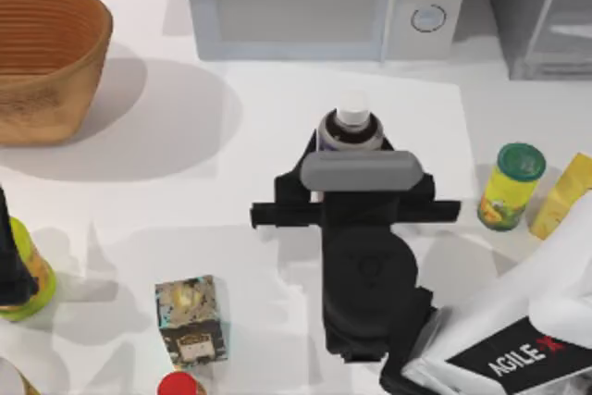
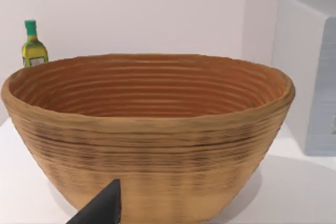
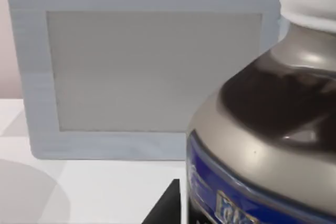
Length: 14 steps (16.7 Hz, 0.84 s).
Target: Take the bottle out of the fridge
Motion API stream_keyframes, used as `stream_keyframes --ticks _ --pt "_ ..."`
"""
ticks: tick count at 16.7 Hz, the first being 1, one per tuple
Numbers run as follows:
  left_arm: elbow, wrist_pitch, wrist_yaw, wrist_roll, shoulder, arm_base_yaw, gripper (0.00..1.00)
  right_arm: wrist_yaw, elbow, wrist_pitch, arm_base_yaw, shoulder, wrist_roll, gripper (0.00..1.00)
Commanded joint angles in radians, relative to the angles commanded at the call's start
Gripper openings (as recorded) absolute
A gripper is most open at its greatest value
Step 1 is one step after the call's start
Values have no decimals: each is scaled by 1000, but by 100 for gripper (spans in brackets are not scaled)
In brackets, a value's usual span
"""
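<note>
The bottle (image 1: 351, 122), white-capped with a dark shoulder, stands upright in the middle of the table in front of the microwave. My right gripper (image 1: 353, 158) reaches in from the front right and is shut on it, one finger on each side of its body. Up close, the bottle (image 3: 273, 129) shows a blue label band, with one dark fingertip (image 3: 167, 205) beside it. The fridge (image 1: 546, 11) stands at the back right corner, apart from the bottle. My left gripper (image 1: 9, 265) is parked at the table's left edge, open, its fingertip (image 2: 102, 207) facing the basket.
A light grey microwave (image 1: 324, 2) sits right behind the bottle. A woven basket (image 1: 46, 53) is at the back left. A green-lidded can (image 1: 509, 187) and a yellow pack (image 1: 564, 196) stand at the right. A small box (image 1: 190, 316) and a red cap (image 1: 180, 384) are at the front.
</note>
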Motion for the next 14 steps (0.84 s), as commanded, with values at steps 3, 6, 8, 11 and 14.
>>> stream_keyframes --ticks 3,6,8,11,14 --pt "0 0 0 0 0 0 100 0 0 0 0 0 0 60" --pt "0 0 0 0 0 0 100 0 0 0 0 0 0 83" --pt "0 0 0 0 0 0 100 0 0 0 0 0 0 98" --pt "0 0 0 0 0 0 100 0 0 0 0 0 0 100" --pt "0 0 0 0 0 0 100 0 0 0 0 0 0 100"
